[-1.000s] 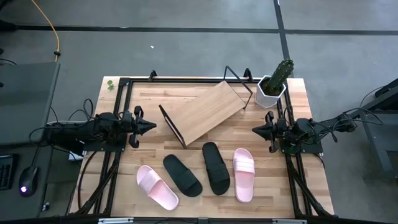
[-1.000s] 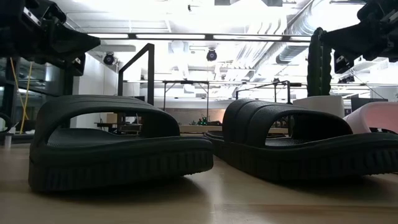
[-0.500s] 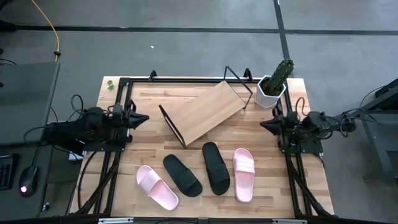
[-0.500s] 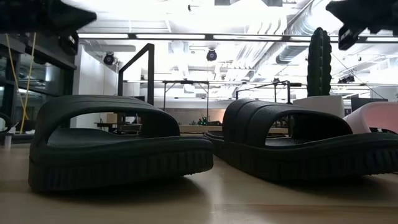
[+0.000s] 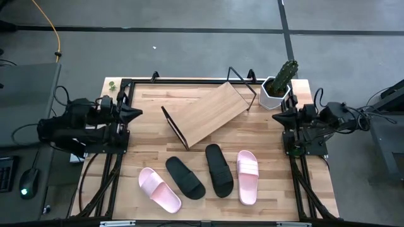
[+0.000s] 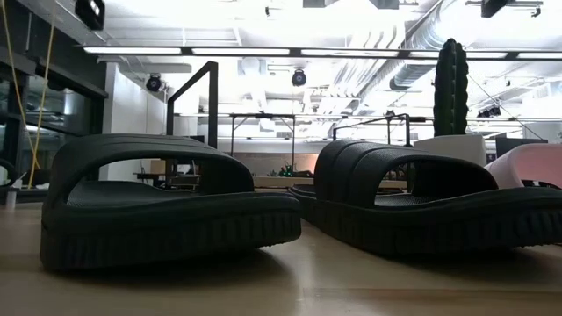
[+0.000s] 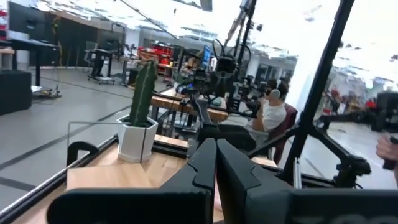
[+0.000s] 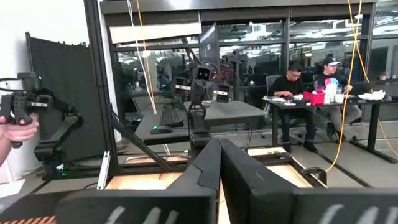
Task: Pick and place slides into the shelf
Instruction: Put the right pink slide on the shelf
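slides lie in a row along the near part of the table (image 5: pixel 278 189): a pale pink slide (image 5: pixel 159 189) at the left end, a black slide (image 5: pixel 185 178), a second black slide (image 5: pixel 219 169), and a second pale pink slide (image 5: pixel 247 176) at the right end. none is on the shelf (image 5: pixel 208 113), which sits bare and skewed across the middle of the table, behind the row.

the left gripper (image 5: pixel 134 113) is at the left edge of the table and the right gripper (image 5: pixel 276 118) at the right edge, both well apart from the slides and holding nothing; each wrist view shows its own fingers pressed together into a point.

from either gripper the slides lie inward and nearer the front. their long axes run roughly front to back, the left pair slanted, the right pair nearly straight. the left arm looks nearer the left pink slide, the right arm nearer the right pink one.

the high view gives this whole layout. the low view shows only the black slides side-on and a sliver of pink at its right edge, with no gripper. the left wrist view looks across to a potted cactus (image 7: pixel 141 112).
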